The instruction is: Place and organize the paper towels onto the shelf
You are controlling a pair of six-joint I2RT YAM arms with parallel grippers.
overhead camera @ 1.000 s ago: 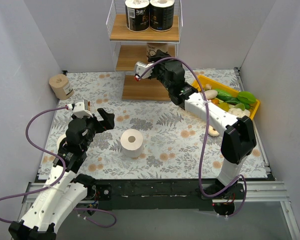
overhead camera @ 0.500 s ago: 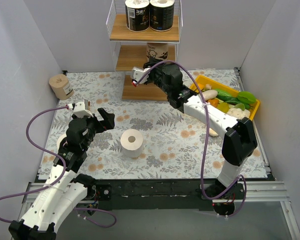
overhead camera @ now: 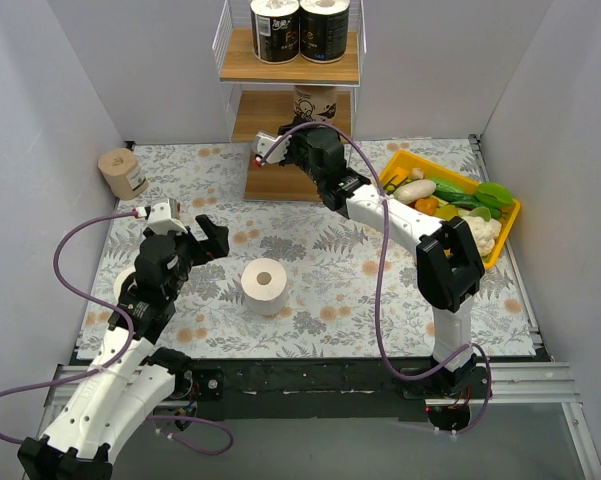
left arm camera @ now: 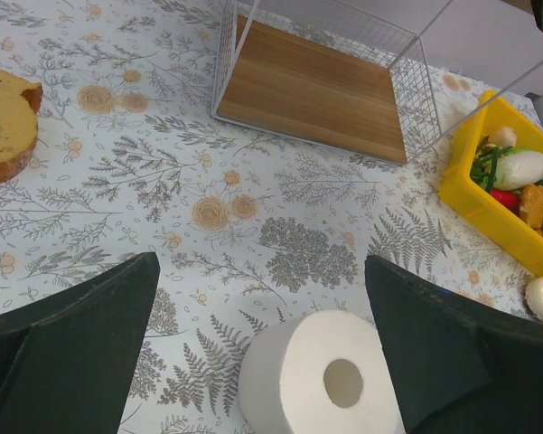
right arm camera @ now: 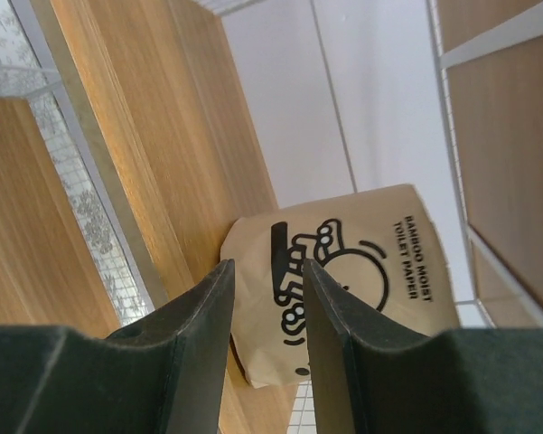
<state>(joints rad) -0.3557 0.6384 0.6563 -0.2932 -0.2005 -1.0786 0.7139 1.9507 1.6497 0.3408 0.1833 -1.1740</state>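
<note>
The shelf (overhead camera: 292,68) stands at the back. Two black-wrapped rolls (overhead camera: 276,30) stand on its top board. A tan labelled roll (overhead camera: 315,101) stands on the middle board, and it also shows in the right wrist view (right arm camera: 361,262). My right gripper (overhead camera: 302,124) is at that tier, just in front of the roll. Its jaws (right arm camera: 266,271) are a narrow gap apart and hold nothing. A second tan roll (overhead camera: 122,172) stands at the table's far left. A white roll (overhead camera: 264,286) stands mid-table. My left gripper (left arm camera: 261,262) is wide open to the left of the white roll (left arm camera: 321,384), well above the table.
A yellow tray (overhead camera: 500,232) of vegetables lies at the right, with a white cauliflower (overhead camera: 480,232) in it. The shelf's bottom board (left arm camera: 312,90) is bare. Something white (overhead camera: 123,285) shows under my left arm; I cannot tell what it is.
My right arm has swung to the left, carrying its gripper leftward along the front of the shelf's middle tier. The left arm and the rolls have not moved.
</note>
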